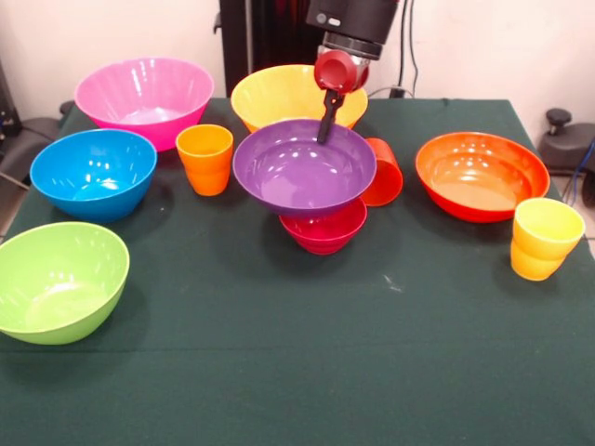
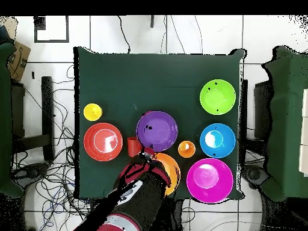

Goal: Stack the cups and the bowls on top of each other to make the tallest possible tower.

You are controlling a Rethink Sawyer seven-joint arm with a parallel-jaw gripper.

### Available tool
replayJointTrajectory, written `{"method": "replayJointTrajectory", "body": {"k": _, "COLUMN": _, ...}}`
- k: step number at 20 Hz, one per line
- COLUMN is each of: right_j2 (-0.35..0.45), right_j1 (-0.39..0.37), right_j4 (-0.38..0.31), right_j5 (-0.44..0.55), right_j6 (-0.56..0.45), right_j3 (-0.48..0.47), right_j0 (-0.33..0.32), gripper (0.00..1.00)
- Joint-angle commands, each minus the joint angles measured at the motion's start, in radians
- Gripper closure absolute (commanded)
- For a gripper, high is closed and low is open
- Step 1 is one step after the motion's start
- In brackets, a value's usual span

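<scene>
Purple bowl [image 1: 304,168] tilted, mouth toward camera, atop magenta-red bowl [image 1: 324,228].

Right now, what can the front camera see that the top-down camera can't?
Only the front view shows the small magenta-red bowl under the purple bowl, and the gripper at its far rim. Only the overhead view shows the floor cables around the table. Both show the green bowl and yellow cup.
</scene>
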Motion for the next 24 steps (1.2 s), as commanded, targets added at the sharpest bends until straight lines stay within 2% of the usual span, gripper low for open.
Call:
{"method": "replayJointTrajectory", "body": {"k": 1, "right_j2": 0.063, "right_j1": 0.02, "right_j4": 0.055, "right_j5": -0.068, "right_j6": 0.188, "right_j3": -0.079, "right_j0": 0.008, "gripper": 1.0}}
{"method": "replayJointTrajectory", "body": {"k": 24, "right_j2": 0.074, "right_j1": 0.019, "right_j4": 0.051, "right_j5": -0.095, "right_j6": 0.184, "right_j3": -0.085, "right_j0": -0.001, "gripper": 1.0}}
